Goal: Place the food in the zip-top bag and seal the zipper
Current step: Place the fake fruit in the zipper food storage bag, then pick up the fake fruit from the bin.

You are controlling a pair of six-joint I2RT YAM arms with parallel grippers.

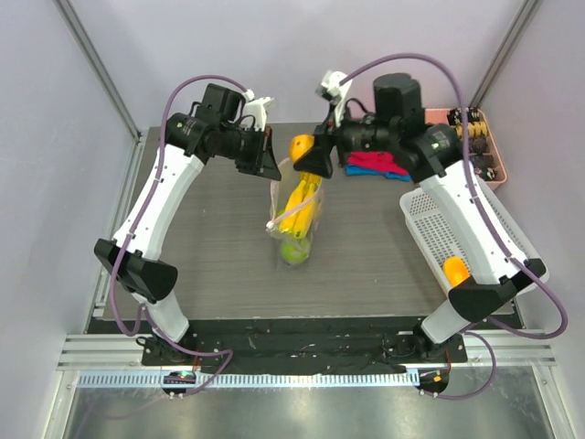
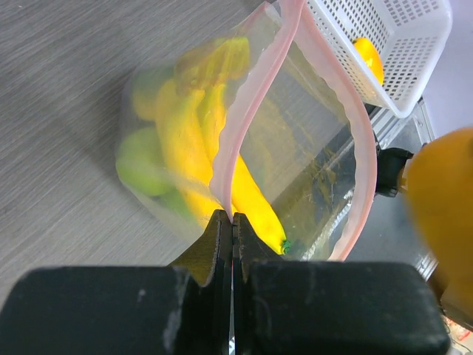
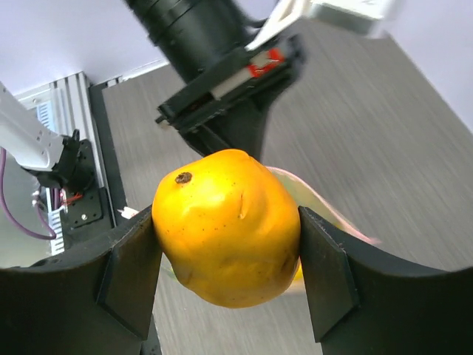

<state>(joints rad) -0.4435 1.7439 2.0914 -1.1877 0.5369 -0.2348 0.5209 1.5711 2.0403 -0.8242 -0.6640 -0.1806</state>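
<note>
The clear zip-top bag (image 1: 294, 219) hangs at the table's middle with yellow bananas (image 1: 302, 206) and green fruits (image 1: 293, 252) inside. My left gripper (image 1: 271, 163) is shut on the bag's pale pink zipper strip (image 2: 238, 126) and holds the mouth open. My right gripper (image 1: 309, 157) is shut on an orange (image 3: 225, 225) and holds it above the bag's mouth. The orange also shows at the right edge of the left wrist view (image 2: 443, 192). The bananas (image 2: 199, 140) and green fruits (image 2: 140, 159) show through the plastic. No grapes are in view.
A white mesh basket (image 1: 439, 233) stands at the right with another orange (image 1: 455, 271) in it. Red and blue cloths (image 1: 377, 165) lie at the back. A pink tray (image 1: 475, 142) with small dark items sits at the back right.
</note>
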